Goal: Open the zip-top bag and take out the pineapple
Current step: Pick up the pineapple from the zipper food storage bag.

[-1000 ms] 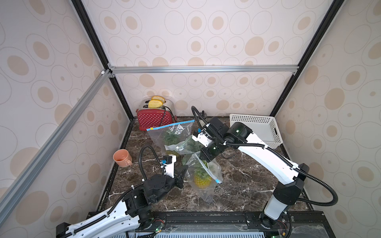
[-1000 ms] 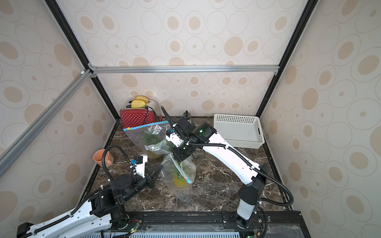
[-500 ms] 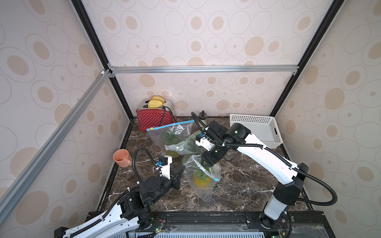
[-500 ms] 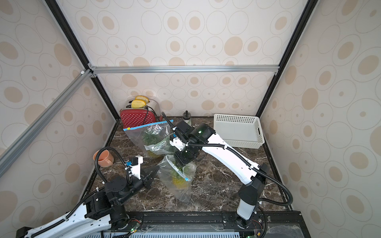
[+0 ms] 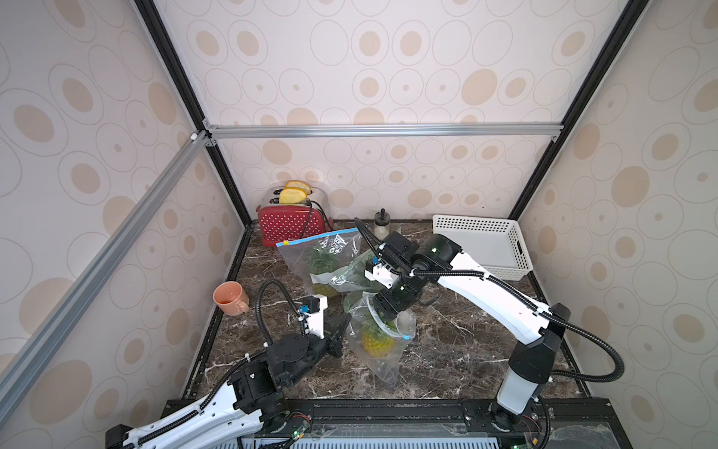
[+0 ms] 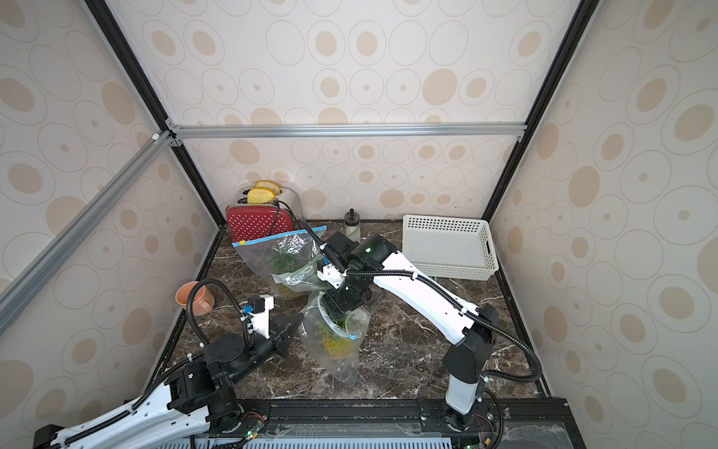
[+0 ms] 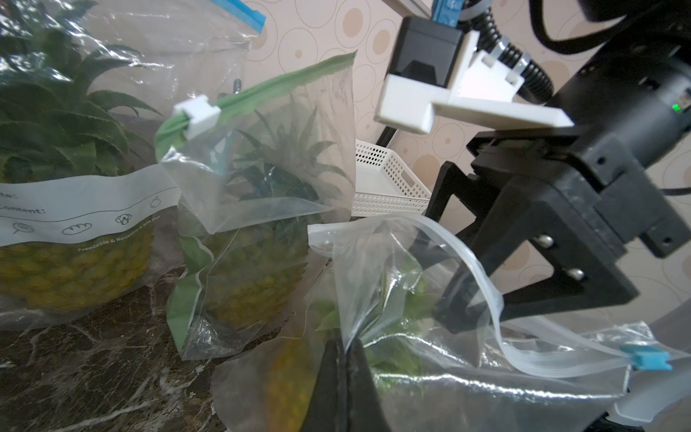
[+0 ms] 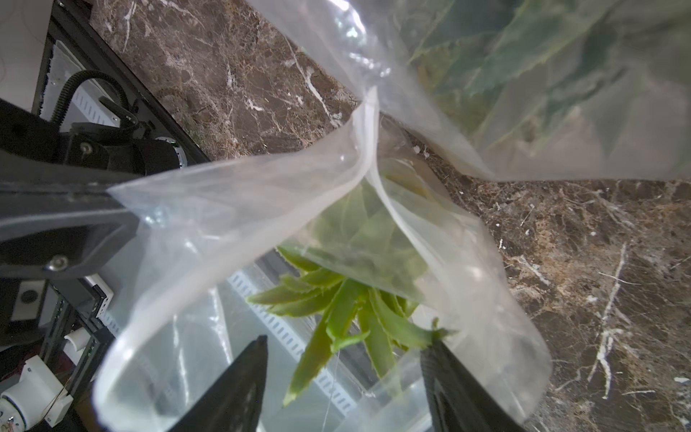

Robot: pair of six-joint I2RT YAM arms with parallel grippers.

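Opened wide since a second ago, our right gripper (image 8: 346, 342) has dropped to the unzipped bag (image 5: 382, 367) while our left gripper (image 7: 344, 346) pinches its rim; next we grasp the pineapple (image 5: 376, 344) inside by its leaves.

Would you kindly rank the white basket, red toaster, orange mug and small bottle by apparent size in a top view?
Largest to smallest:
white basket
red toaster
orange mug
small bottle
No pair looks close.

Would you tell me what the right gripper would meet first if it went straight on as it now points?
Probably the pineapple crown: the right gripper points into the open zip-top bag, leaves between its spread jaws, though depth is unclear.
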